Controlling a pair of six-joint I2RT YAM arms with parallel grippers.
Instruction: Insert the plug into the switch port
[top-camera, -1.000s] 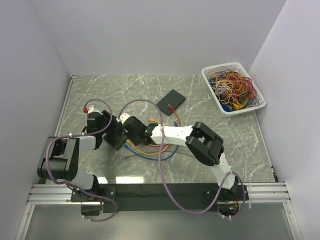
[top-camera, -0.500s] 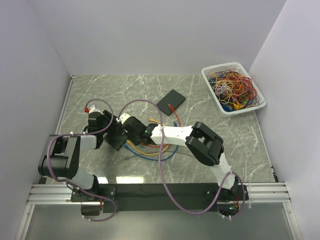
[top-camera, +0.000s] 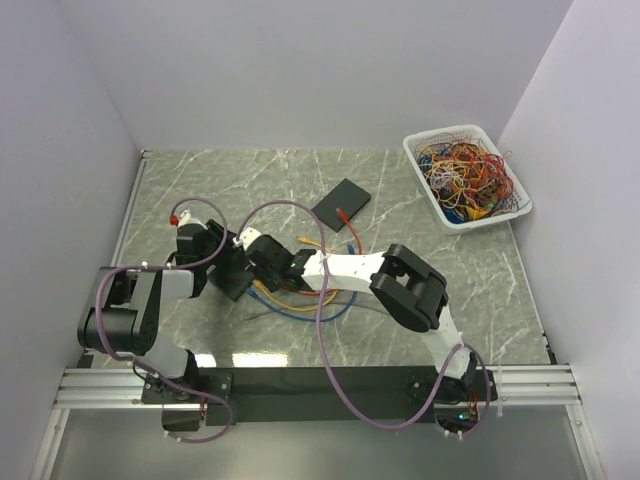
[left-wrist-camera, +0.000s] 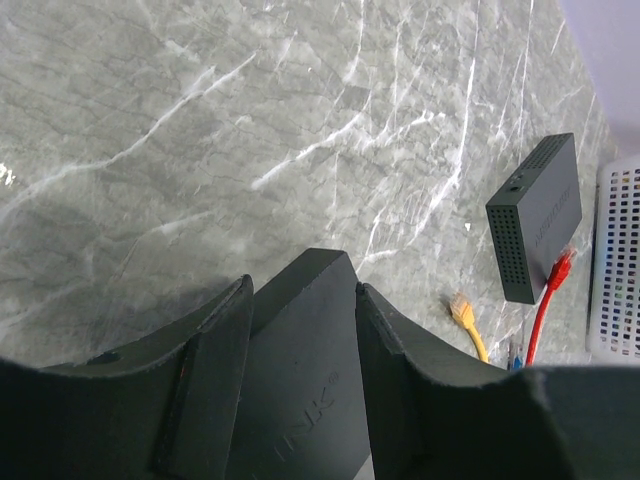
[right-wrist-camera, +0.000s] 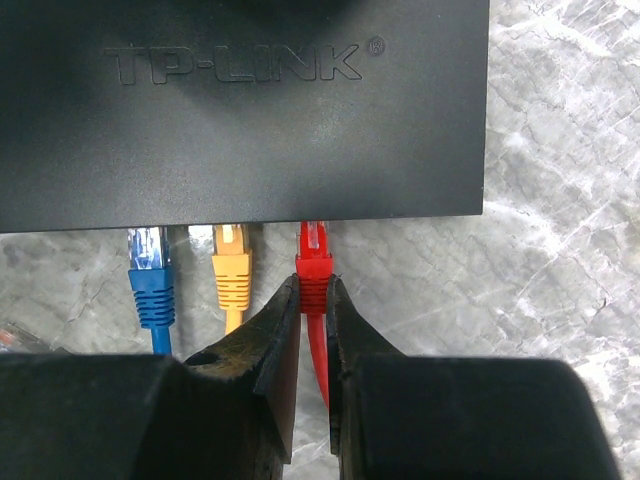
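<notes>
when viewed from above, shows left arm and right arm converging on the switch at left-centre of the table. orange and blue cable loops trail under the right forearm. second black box further back, white basket of tangled wires far right, well apart.

through left wrist: left gripper about half spread, fingers on both sides of the switch, not yet closed on it. beyond lie the second box with a loose red plug touching it and a loose yellow plug near.

through right wrist: right gripper in a narrow pinch on the red plug at its boot, tip at the switch's front edge. blue plug and yellow plug just beside, crowding the left.

against a second ago: hardly any change, left wrist nudged slightly, right grip unchanged.
</notes>
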